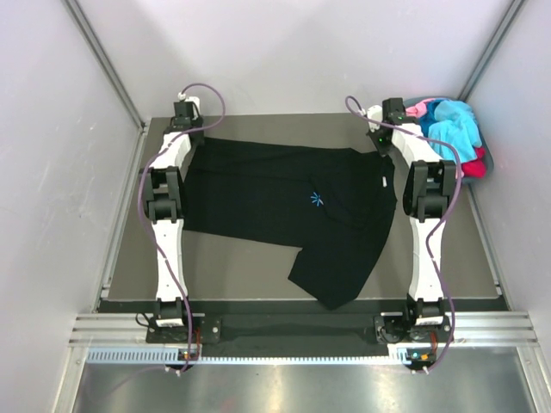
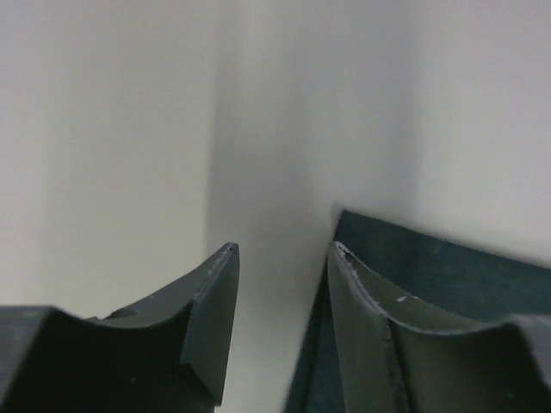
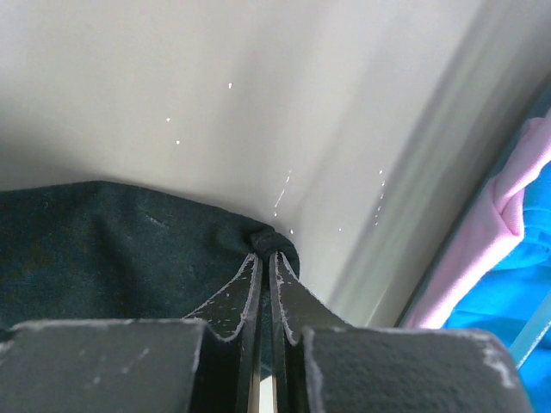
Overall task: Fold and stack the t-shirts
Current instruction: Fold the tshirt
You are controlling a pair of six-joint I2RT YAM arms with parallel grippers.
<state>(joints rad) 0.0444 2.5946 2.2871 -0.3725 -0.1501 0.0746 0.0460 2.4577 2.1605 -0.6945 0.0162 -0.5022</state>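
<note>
Black cloth: large short-sleeved t-shirt (image 1: pixel 267 194) with small light-blue starburst logo (image 1: pixel 316 200), spread across the far half of the dark grey table top (image 1: pixel 241 271). Soft, light and limp, so likely to sag and drag; best taken by edges or corners, one arm each. Long axis left to right, slightly skewed; probably hem left, shoulders right, one sleeve trailing toward the near edge. Right gripper (image 3: pixel 264 258) pressed together on a bunched fold at the far right corner. Left gripper (image 2: pixel 284 267) at the far left corner, fingers spread, nothing between.

The black t-shirt (image 1: pixel 267 198) is soft matt cloth
</note>
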